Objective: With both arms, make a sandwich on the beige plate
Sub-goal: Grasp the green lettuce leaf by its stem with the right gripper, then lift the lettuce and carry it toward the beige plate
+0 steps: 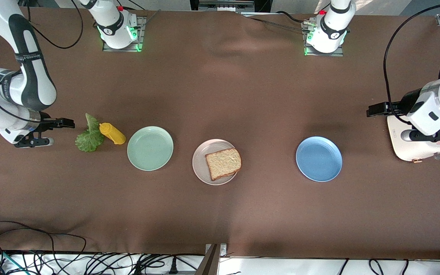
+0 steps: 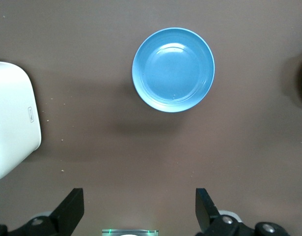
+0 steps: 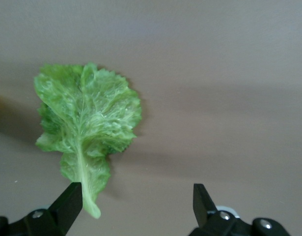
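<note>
Bread on beige plate, my claws empty.
Right claw wide above lettuce, at its 3 o'clock; left claw wide near blue plate.

Reading almost nothing. Showing a short line of pale print on the dark band of the glossy white right robot arm, too small to make out. Showing a small round emblem on each white arm base along the top of the front view, unreadable. Carrying a tiny grey rectangular mark on the rounded cream-white appliance at the left arm's end of the worktop, its characters too small to tell.
</note>
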Controlling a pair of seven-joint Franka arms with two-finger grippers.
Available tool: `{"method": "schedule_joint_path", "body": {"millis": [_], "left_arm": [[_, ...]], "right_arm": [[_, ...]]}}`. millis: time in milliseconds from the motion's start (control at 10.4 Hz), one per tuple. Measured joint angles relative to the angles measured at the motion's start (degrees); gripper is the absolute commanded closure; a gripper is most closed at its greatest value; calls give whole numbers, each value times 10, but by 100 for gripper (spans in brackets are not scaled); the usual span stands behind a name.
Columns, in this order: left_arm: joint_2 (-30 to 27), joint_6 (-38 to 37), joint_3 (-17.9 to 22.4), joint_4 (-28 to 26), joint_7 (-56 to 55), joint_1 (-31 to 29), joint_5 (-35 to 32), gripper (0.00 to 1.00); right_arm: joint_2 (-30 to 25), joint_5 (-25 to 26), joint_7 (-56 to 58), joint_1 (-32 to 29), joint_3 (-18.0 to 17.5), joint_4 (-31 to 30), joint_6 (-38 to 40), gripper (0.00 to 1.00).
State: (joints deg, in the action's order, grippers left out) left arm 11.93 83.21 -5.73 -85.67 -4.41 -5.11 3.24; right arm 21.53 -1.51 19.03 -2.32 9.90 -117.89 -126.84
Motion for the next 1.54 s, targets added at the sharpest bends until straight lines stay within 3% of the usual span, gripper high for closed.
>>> {"method": "schedule_joint_path", "body": {"millis": [385, 482, 674, 770, 867, 1348, 1541], "left_arm": [[-25, -23, 38, -14, 7, 21, 0, 0], [-25, -23, 39, -15, 13, 21, 0, 0], [-25, -24, 44, -16, 14, 20, -1, 0], [-25, -24, 46, -16, 15, 15, -1, 0], [-25, -24, 46, -16, 15, 10, -1, 0], [-28, -25, 46, -14, 14, 7, -1, 0], [-30, -29, 44, -14, 14, 7, -16, 0]], "right_arm": [[6, -5, 0, 5, -12, -35, -14, 0], [9, -13, -3, 6, -24, -37, -21, 13], [30, -20, -21, 16, -45, -38, -42, 80], [41, -20, -25, 22, -47, -38, -50, 92], [46, -20, -24, 23, -46, -38, -52, 99], [40, -20, -22, 20, -39, -23, -33, 100], [26, -20, -23, 20, -32, 17, 28, 100]]}}
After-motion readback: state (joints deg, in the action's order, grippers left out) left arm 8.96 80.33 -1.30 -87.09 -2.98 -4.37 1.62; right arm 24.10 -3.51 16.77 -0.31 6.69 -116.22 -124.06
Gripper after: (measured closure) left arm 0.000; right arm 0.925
